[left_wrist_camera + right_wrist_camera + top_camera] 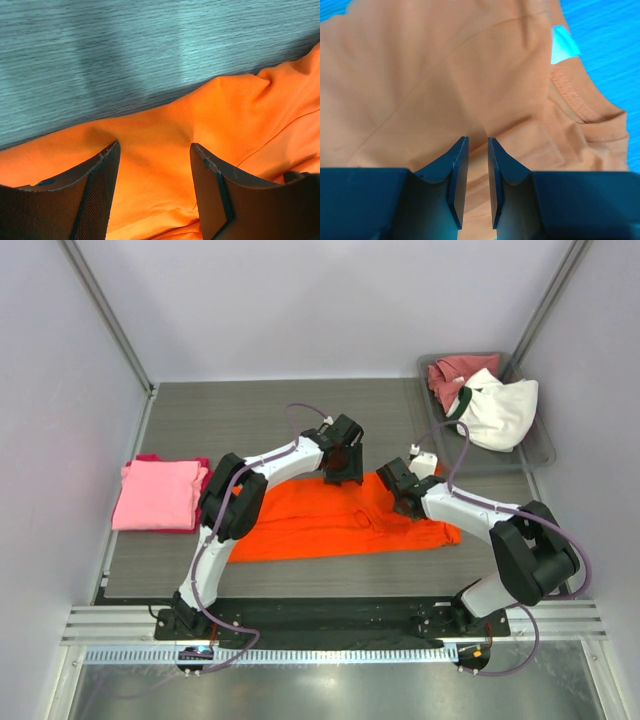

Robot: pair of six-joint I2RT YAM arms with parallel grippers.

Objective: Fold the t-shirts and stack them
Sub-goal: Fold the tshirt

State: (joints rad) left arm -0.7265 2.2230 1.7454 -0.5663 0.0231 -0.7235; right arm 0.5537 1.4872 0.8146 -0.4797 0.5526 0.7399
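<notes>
- Left wrist view: the left gripper [154, 145] has its two fingers [97, 192] spread wide and holds nothing. Both tips sit low over the orange t-shirt [240, 110], and the cloth lies in the gap between them, close to the shirt's far edge.
- Right wrist view: the right gripper [477, 141] has its two fingers [457, 175] almost together, leaving only a thin slit. Orange cloth shows in the slit and creases run up to the tips. I cannot tell whether a fold is actually pinched.
- The shirt's stitched collar [587, 110] lies to the right of these fingers, with a small pale label showing at it.
- The overhead view shows five t-shirts and two arms.
- One bright orange shirt is spread flat and wide across the middle of the grey table [250, 410], slightly rumpled at its right end. The left gripper is at its far edge near the centre, and the right gripper is on it just to the right.
- Two shirts are folded and stacked at the table's left edge, well apart from both grippers. The light pink t-shirt [158, 492] is on top of the magenta t-shirt [150, 456], which shows only as a border.
- Two shirts lie crumpled in the grey tray [541, 446] at the far right corner. The rose-red t-shirt [455, 375] is behind, and the white t-shirt [500, 412] with a dark green collar is in front, touching it.
</notes>
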